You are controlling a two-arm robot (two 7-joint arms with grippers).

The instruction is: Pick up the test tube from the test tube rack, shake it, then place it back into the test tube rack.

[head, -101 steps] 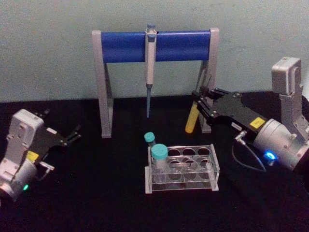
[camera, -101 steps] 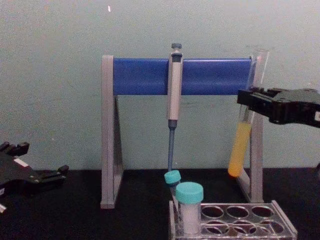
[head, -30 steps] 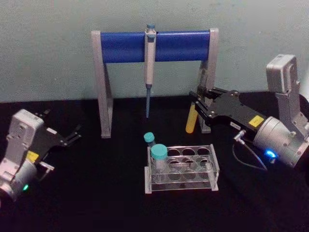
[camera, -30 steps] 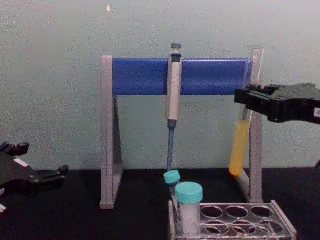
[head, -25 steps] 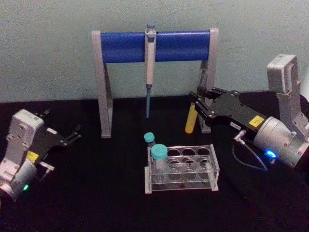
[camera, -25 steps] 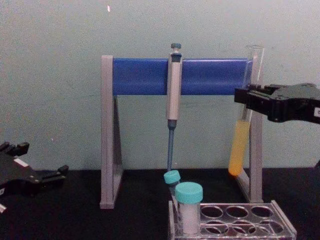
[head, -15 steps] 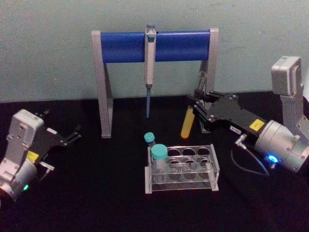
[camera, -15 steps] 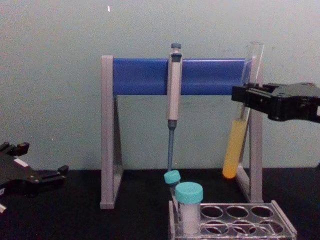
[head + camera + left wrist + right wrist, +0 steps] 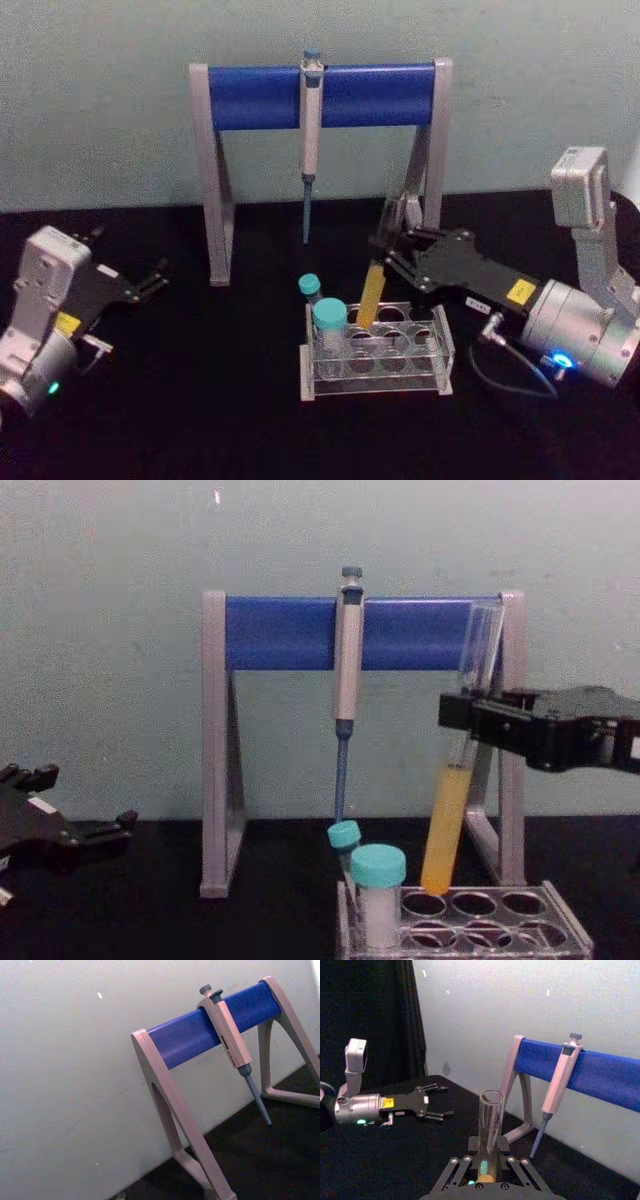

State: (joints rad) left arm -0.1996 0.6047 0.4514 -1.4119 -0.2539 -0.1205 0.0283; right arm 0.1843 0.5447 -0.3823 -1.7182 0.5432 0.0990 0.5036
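Left gripper: parked on the black table at the far left, fingers spread and holding nothing, well apart from the work.
Pipette stand: at the far side by the wall, with a pipette hanging from its blue bar.
Capped vials: a short white teal-capped vial stands at the rack's left end, and a thin teal-capped tube sits just beyond it.
Test tube rack: near centre of the table, most holes open.
Test tube: in the air over the rack's far row, tilted so its yellow-filled bottom leans left and its open mouth leans right. The bottom hangs just above the top plate, near the hole right of the white vial.
Right gripper: reaching in from the right, fingers clamped on the glass above the liquid.
Step in hand: returning the tube to the rack, by my reading.
Doing it well: bring the tube upright first and centre its bottom over one hole. Lower slowly so the glass does not catch the plate, stay clear of the white vial, and let go only once the tube is seated.
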